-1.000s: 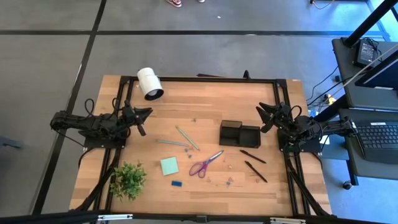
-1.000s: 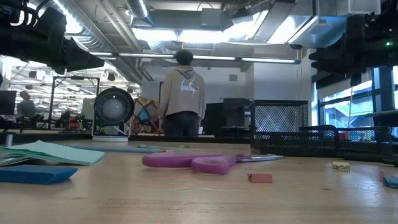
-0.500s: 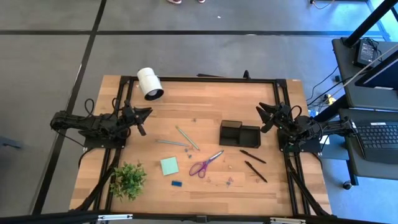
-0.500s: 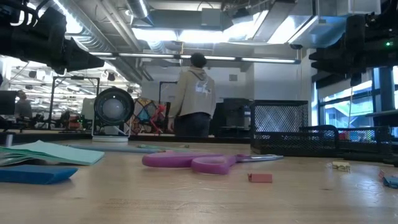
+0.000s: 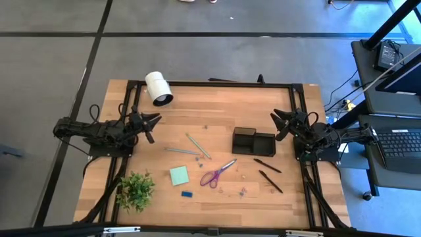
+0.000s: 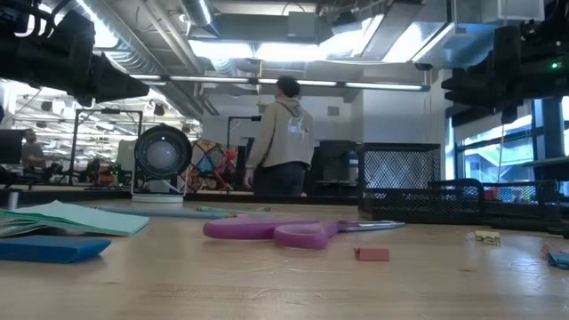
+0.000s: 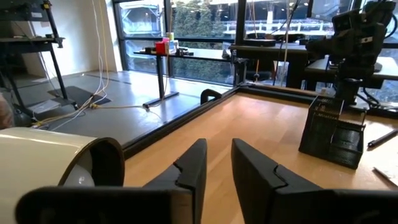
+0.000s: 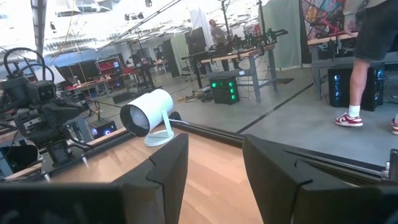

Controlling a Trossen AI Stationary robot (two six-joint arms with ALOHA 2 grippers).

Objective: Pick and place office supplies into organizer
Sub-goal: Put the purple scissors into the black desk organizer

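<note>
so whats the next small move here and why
Probably lower the left gripper toward the grey-green pens, the supplies nearest it. Both arms hover at the table's sides with nothing held, its fingers stand apart, and the organizer looks empty.

organizer [image 5: 252,141] right of scissors [image 5: 218,174], notepad [image 5: 179,175] left (plant [image 5: 135,190] beyond)
</note>
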